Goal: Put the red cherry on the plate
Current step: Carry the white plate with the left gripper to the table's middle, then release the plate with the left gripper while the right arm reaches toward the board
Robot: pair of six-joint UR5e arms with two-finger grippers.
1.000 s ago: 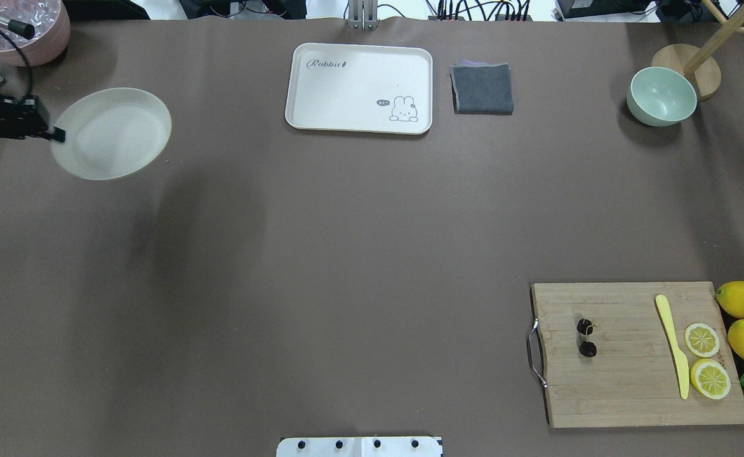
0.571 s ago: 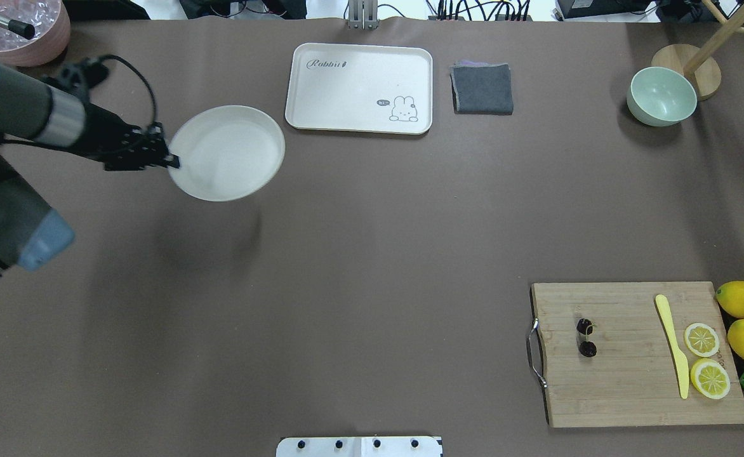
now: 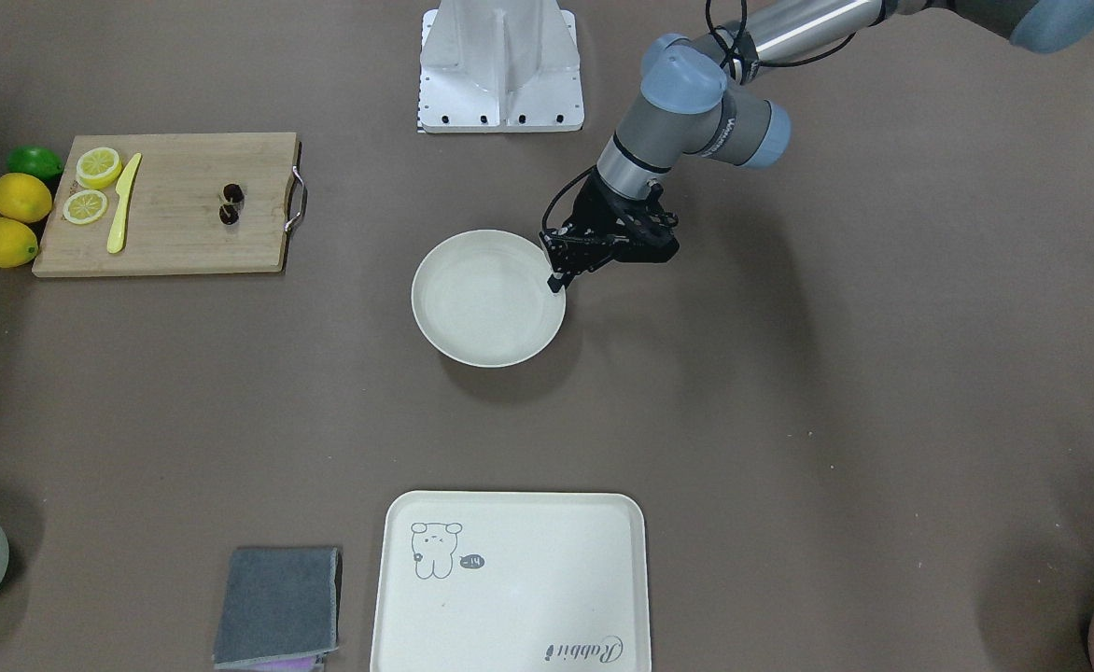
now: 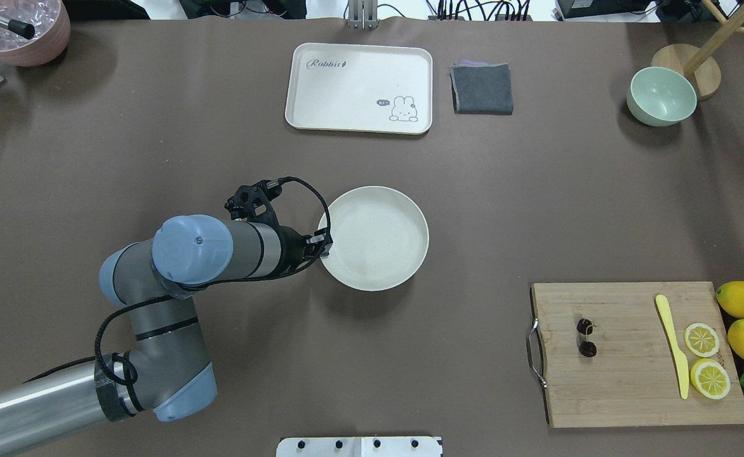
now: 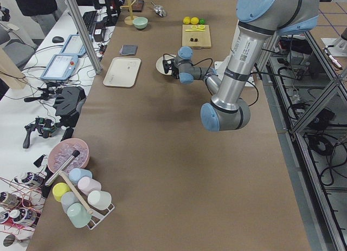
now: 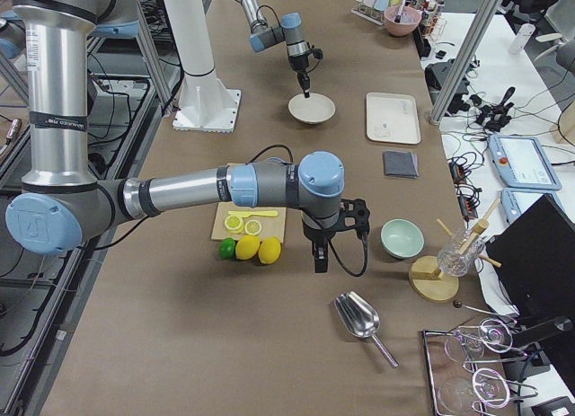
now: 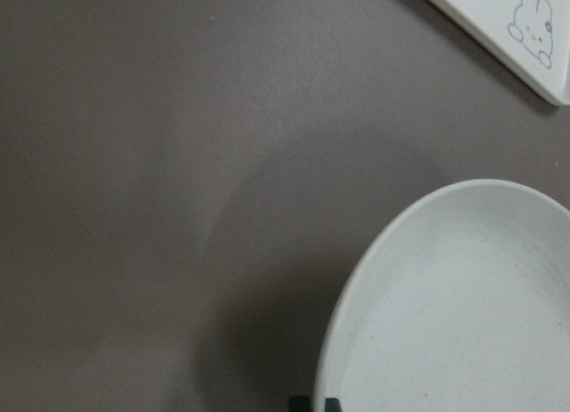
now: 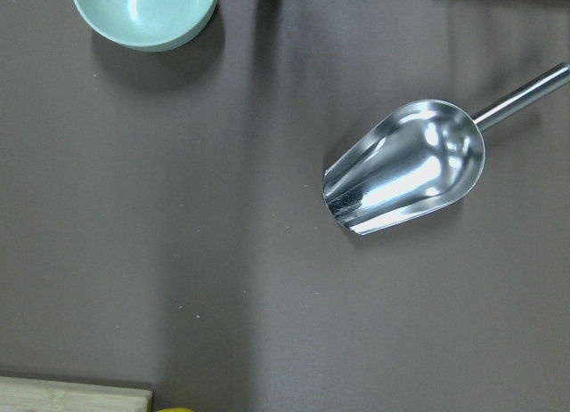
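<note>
While on board [image 4: 632, 387], cherry [image 4: 586, 338] off plate [image 4: 378, 241]

In the overhead view the left arm [image 4: 35, 406] came in from 8 o'clock. Its wrist joints stepped up toward 12 o'clock and then turned toward 3 o'clock. The left end effector [image 4: 323, 246] pointed toward 3 o'clock, with its jaws pinched together on the 9 o'clock rim of the plate [image 4: 378, 238].

In the exterior right view the right arm [image 6: 180, 193] reached out level toward 3 o'clock. Its wrist was bent so that the right end effector [image 6: 320, 259] hung toward 6 o'clock. Whether its jaws were parted or together could not be told.
</note>
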